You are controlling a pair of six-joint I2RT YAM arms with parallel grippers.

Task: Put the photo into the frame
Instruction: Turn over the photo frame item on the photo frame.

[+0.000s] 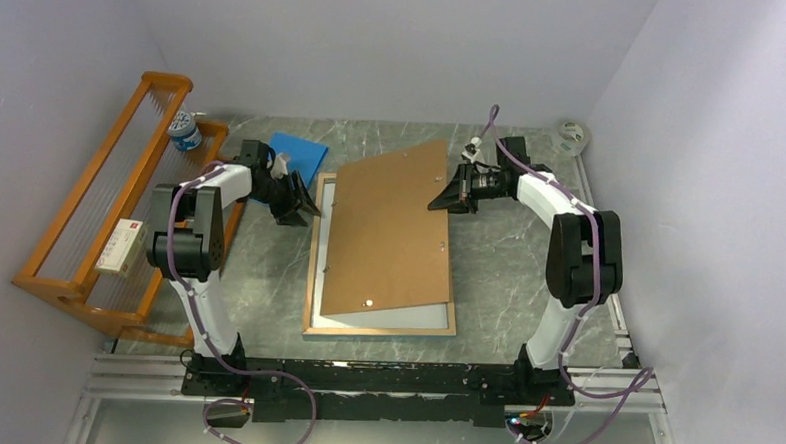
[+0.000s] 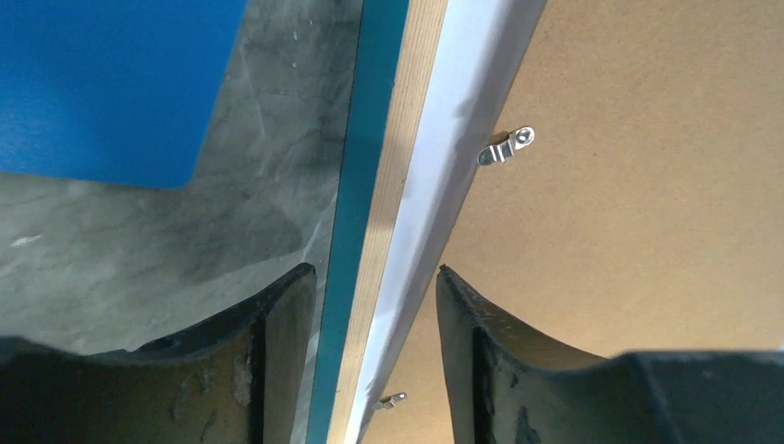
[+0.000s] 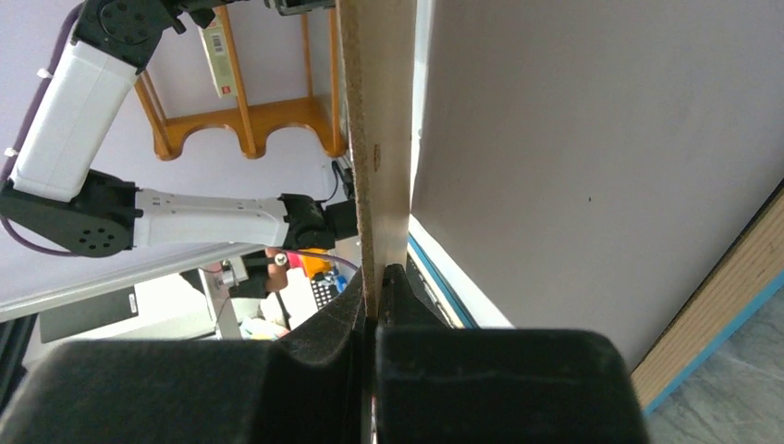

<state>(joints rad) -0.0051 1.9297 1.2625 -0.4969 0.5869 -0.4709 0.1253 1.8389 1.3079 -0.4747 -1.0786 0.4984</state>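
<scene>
Seating the brown backing board (image 1: 389, 232) over the photo (image 1: 405, 316) appears to be the step in hand. The frame (image 1: 379, 332) lies face down on the grey table (image 1: 497, 277), light wood back upward, with a turquoise edge showing at its side. Inside it lies a white sheet, most likely the photo turned print side down, though no balloon picture shows in any view. The board rests askew across the frame, its far right corner reaching past the far rail. The right gripper (image 3: 377, 282) is pinched tight on the board's far right edge, and its wrist view shows that side raised clear of the white sheet. The left gripper (image 2: 374, 273) is about half open and closing, one finger outside the frame's left rail over the table and the other over the board, touching neither as far as can be seen. A small metal tab (image 2: 507, 148) sits on the board close by. The next move calls for turning the board square with the frame's opening and lowering it flat into the recess, with the left gripper steadying the rail so the frame does not slide.
</scene>
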